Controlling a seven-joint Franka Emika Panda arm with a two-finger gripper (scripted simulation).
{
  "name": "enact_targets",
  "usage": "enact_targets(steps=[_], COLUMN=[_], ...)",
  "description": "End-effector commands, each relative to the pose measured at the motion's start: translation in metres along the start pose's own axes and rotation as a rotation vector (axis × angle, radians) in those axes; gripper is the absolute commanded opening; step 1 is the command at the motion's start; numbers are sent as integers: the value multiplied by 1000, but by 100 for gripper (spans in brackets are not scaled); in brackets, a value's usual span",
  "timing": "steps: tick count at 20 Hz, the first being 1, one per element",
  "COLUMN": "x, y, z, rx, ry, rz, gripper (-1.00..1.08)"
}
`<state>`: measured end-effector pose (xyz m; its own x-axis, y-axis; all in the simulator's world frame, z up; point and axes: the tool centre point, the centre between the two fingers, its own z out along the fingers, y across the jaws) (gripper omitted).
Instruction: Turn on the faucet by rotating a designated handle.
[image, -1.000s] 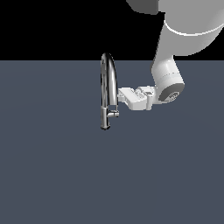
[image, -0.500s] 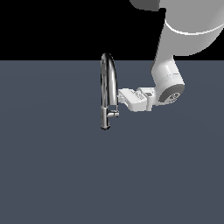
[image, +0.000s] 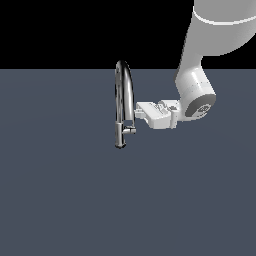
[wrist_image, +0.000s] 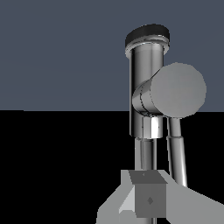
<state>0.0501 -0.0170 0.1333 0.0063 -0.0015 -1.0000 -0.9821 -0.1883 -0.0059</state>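
Observation:
The chrome faucet (image: 120, 107) stands upright with its arched spout on top. In the wrist view its stem (wrist_image: 146, 83) fills the middle. The stubby handle (image: 130, 130) juts from the lower stem toward the exterior view's right. Its round end face (wrist_image: 179, 89) points at the wrist camera. My gripper (image: 138, 111) lies level at the exterior view's right of the spout, just above the handle and close to the tube. In the wrist view my fingertips (wrist_image: 148, 199) show as one joined block, shut and empty. I cannot tell whether it touches the faucet.
The flat dark grey floor (image: 65, 200) spreads all around the faucet. My white arm (image: 200, 90) comes down from the upper part of the exterior view's right.
My gripper has shifted very slightly toward the exterior view's right. The faucet and the handle look the same.

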Motion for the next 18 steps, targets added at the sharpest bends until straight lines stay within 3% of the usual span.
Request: enact_targets(steps=[1,9,18], x=[-3,-4,9], y=[7,16,47], z=[0,7,3], rx=[-4,-9,-7], ry=[-3,-4,-4], rz=[1,-1,0], gripper=[-100,-100,-100])
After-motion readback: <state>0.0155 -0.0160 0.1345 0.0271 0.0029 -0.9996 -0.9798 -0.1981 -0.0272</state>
